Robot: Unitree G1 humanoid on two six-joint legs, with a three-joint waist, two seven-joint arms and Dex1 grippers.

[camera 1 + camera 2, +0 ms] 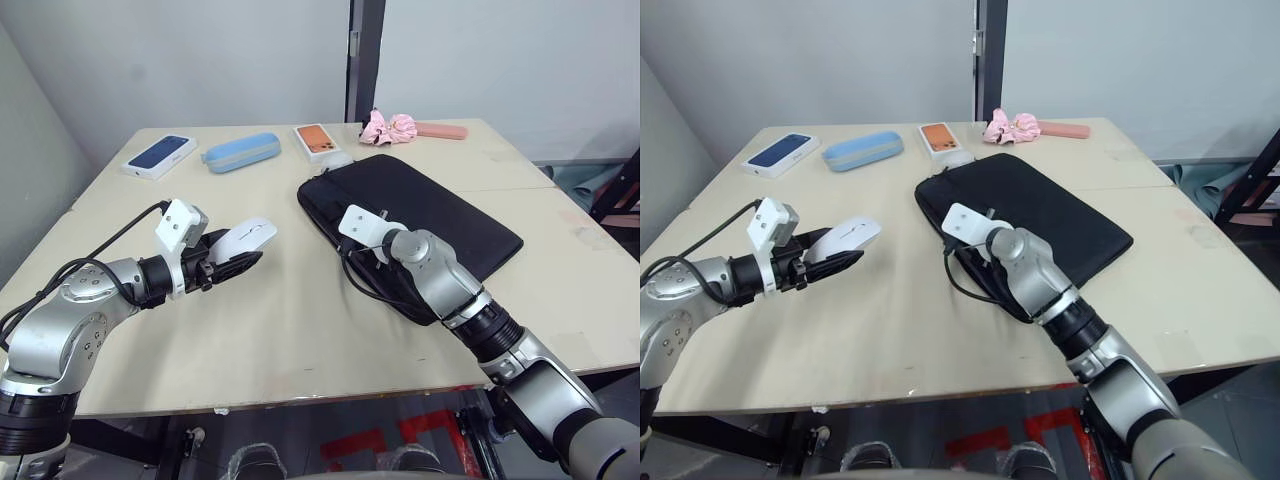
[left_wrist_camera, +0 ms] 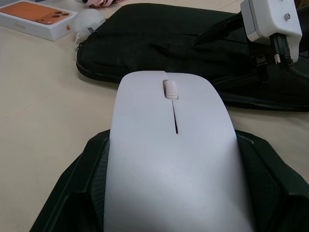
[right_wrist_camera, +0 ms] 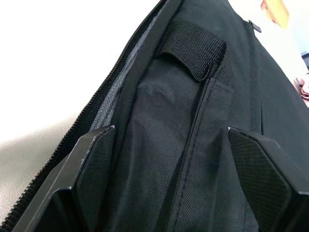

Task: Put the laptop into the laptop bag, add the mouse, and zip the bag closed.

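From the head camera: the laptop bag (image 1: 415,225) lies flat on the worktop (image 1: 280,330) and I see no laptop out, so my guess is it's already packed, with the mouse and zipping still to do. The left gripper (image 1: 235,262) carries the mouse (image 1: 245,236) above the worktop, off to the bag's left. Left wrist view: the mouse (image 2: 174,159) sits squeezed between the jaws. Right wrist view: the right gripper (image 3: 178,169) has its jaws spread wide over the bag's zipper edge, holding nothing.
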